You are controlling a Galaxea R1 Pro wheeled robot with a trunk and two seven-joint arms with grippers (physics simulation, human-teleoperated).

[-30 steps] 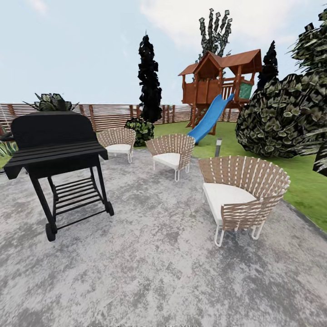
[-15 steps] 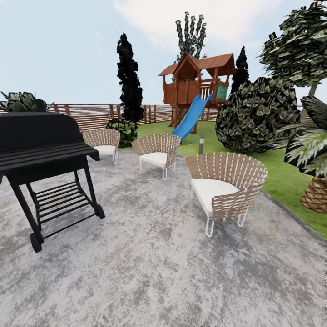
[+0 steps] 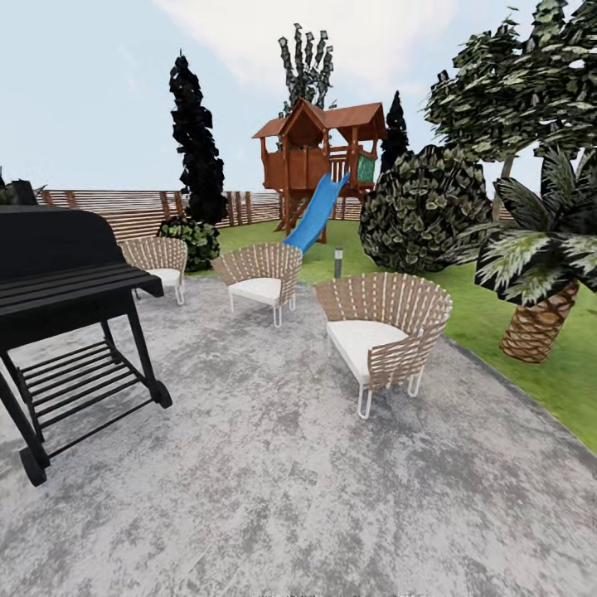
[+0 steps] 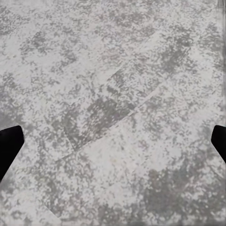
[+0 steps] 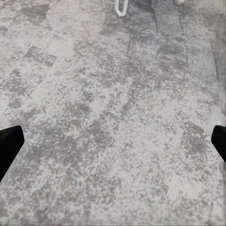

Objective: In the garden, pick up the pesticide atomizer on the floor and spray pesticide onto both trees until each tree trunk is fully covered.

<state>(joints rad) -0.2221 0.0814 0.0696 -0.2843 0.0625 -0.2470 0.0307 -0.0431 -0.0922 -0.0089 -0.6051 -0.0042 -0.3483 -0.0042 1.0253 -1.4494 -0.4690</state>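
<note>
No step appears done: both the left end effector [image 4: 113, 141] and right end effector [image 5: 113, 141] hang spread wide and empty above bare paving [image 4: 113, 70], atomizer unfound, trunks unsprayed.

The garden's green grass lawn [image 3: 497, 319] spreads beyond the mottled grey paving, bounded at the back by a brown fence of horizontal wooden slats [image 3: 141, 207]. A tall tree with a pale green, blocky canopy [image 3: 518, 87] rises at the right, its thin-looking trunk mostly hidden behind foliage.
</note>
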